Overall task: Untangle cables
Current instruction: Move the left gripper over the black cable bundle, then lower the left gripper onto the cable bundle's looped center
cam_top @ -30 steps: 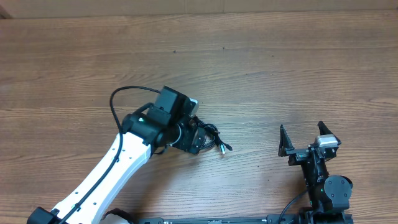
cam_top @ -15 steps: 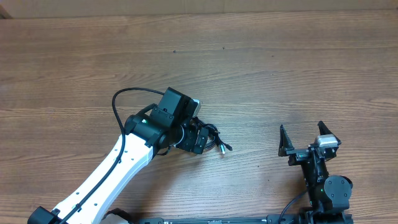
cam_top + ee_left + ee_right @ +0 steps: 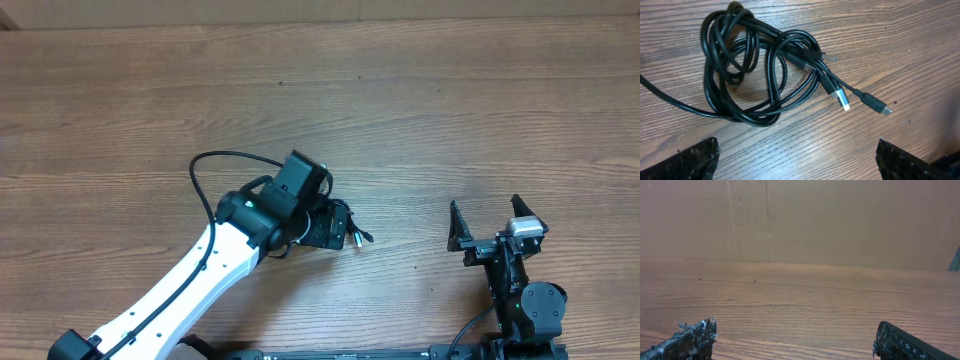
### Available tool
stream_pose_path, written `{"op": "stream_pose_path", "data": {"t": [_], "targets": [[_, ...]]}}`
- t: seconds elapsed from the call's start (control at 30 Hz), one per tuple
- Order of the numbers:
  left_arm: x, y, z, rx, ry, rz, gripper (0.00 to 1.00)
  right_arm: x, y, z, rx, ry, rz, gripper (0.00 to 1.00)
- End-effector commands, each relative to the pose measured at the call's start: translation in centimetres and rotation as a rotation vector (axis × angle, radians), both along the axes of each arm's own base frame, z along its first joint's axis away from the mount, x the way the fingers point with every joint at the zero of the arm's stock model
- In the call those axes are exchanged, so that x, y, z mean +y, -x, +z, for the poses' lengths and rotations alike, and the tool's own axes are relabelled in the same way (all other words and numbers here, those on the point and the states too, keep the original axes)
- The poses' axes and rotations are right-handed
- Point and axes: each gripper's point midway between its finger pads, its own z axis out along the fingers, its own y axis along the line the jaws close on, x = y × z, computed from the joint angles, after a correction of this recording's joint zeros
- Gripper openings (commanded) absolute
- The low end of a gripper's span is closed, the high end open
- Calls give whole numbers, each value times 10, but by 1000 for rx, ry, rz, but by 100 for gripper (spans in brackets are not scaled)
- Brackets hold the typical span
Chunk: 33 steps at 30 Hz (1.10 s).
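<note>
Left end effector (image 3: pixel 800 167) has shifted over the cables (image 3: pixel 799 56)
Its jaws are spread and empty; the bundle is knotted, so a grasp seems next; right end effector (image 3: pixel 485 208) is released too.

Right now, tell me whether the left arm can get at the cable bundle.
Probably yes. The left gripper hovers open above the cables, which lie in a loose knot on the table ahead of it, with nothing covering them.
</note>
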Motion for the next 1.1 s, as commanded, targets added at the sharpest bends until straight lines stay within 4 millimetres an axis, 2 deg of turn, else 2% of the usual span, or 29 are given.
{"op": "stream_pose_path", "data": {"t": [0.0, 0.1, 0.4, 0.57, 0.77, 1.07], "targets": [[-2, -9, 3, -28, -15, 55, 100, -1, 0, -2, -3, 1, -3, 100], [-2, -9, -3, -4, -23, 77, 100, -1, 0, -2, -3, 1, -3, 100], [-1, -7, -39, 97, -90, 111, 100, -1, 0, -2, -3, 1, -3, 100], [-1, -8, -40, 97, -95, 110, 100, -1, 0, -2, -4, 1, -3, 100], [12, -10, -42, 76, -158, 132, 100, -1, 0, -2, -3, 1, -3, 100], [18, -16, -42, 45, -190, 147, 100, -1, 0, -2, -4, 1, -3, 100]]}}
